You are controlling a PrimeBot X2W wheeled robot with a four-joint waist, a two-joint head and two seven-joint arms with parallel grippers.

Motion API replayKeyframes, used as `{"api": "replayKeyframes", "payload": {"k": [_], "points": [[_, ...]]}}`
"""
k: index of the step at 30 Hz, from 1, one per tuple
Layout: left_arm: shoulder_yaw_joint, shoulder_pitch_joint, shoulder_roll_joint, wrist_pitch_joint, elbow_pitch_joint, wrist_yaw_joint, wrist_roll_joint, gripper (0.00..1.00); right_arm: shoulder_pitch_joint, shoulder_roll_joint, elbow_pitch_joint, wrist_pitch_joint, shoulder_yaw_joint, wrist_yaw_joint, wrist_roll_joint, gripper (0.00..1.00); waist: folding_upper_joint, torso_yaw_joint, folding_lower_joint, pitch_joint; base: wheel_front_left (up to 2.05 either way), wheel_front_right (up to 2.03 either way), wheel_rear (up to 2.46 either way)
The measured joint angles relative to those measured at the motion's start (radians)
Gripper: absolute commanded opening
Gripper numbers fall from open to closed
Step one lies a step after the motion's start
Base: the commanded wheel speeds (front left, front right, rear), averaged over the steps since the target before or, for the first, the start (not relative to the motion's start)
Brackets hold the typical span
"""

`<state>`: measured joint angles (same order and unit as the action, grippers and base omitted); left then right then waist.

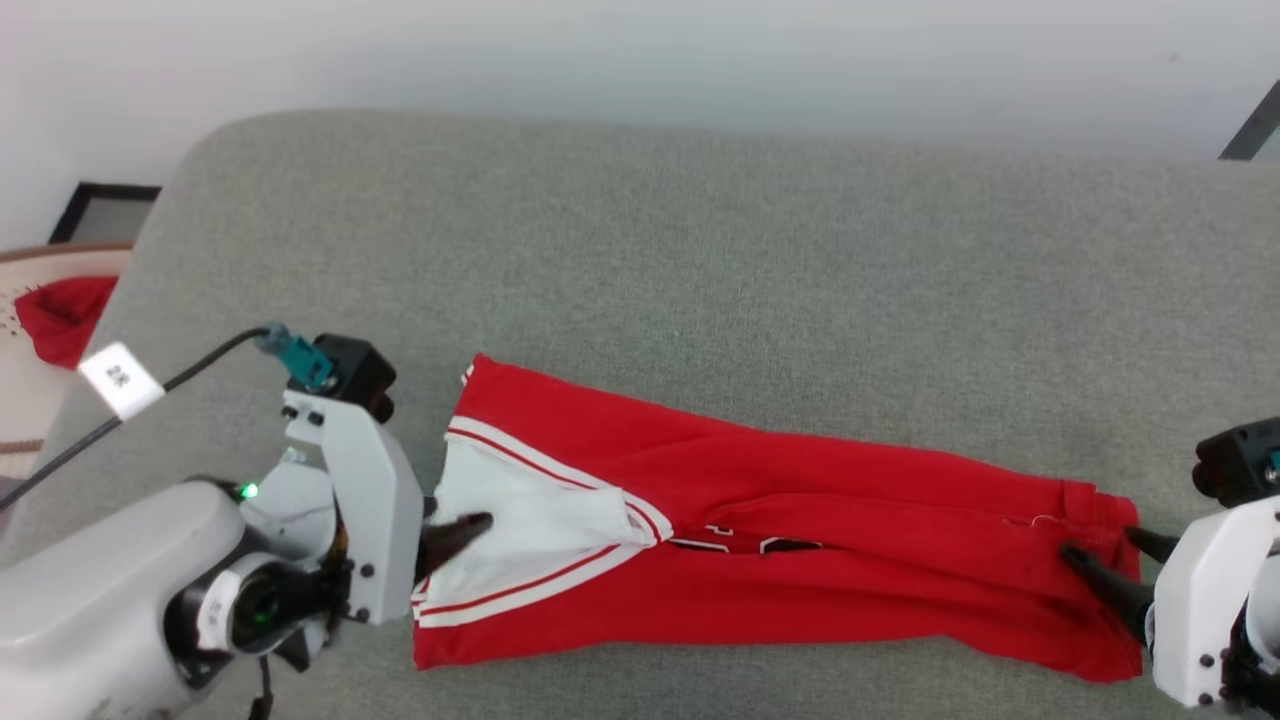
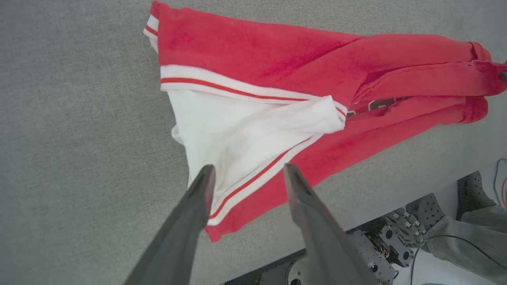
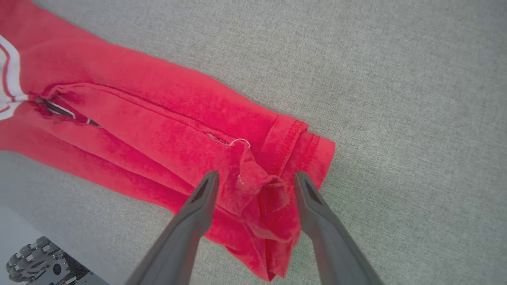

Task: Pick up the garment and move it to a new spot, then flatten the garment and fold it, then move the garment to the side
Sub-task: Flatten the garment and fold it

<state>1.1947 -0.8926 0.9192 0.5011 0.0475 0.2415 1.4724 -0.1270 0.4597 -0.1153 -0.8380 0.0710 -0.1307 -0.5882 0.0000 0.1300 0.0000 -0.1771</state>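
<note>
Between the two pincers, stretched across the grey fabric-covered tabletop [image 1: 700, 250], lies the red sleeveless basketball jersey [image 1: 800, 600], folded lengthways into a long, slightly crooked band. Its white side panel, edged with red-and-white striped trim, lies at the end by the left pincer [image 1: 462, 530]; the stitched red hem lies at the end by the right pincer [image 1: 1105, 550]. About midway between them, a sliver of black lettering outlined in white peeps out from under a fold.

Seen from the left wrist, the left pincer [image 2: 248, 169] is released, its two dark fingers spread wide. One tip hovers at the edge of the white panel and the other over the striped trim of the jersey [image 2: 257, 51]. Nothing is caught between them, and the tips are clear of the cloth.

Seen from the right wrist, the right pincer [image 3: 255, 176] is likewise released. Its fingers stand on either side of a crumpled bunch of hem on the jersey [image 3: 158, 118], with a gap on each side and no grip on it.

Well apart from the left pincer, past the tabletop's rounded corner on its outer side, a small plain red cloth [image 1: 60, 315] is bunched against a cream perforated basket [image 1: 20, 400]. A black cable [image 1: 200, 362] with a white tag [image 1: 120, 378] runs up to the left wrist.
</note>
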Motion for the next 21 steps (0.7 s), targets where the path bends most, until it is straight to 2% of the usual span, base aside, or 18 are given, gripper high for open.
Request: {"api": "replayKeyframes", "payload": {"k": [8,21], "points": [[-0.022,0.059,0.043,-0.092,0.018,0.011,0.009,1.0,0.07,-0.052,-0.034,0.007,-0.047,0.0,0.001,1.0,0.0001,-0.001,0.0,0.066,0.0,0.0,0.0],[-0.075,0.213,0.045,-0.494,-0.004,-0.032,-0.079,1.0,0.169,-0.173,-0.04,0.121,-0.175,0.0,0.067,1.0,0.0,0.007,0.0,0.159,0.0,0.0,0.0]]}}
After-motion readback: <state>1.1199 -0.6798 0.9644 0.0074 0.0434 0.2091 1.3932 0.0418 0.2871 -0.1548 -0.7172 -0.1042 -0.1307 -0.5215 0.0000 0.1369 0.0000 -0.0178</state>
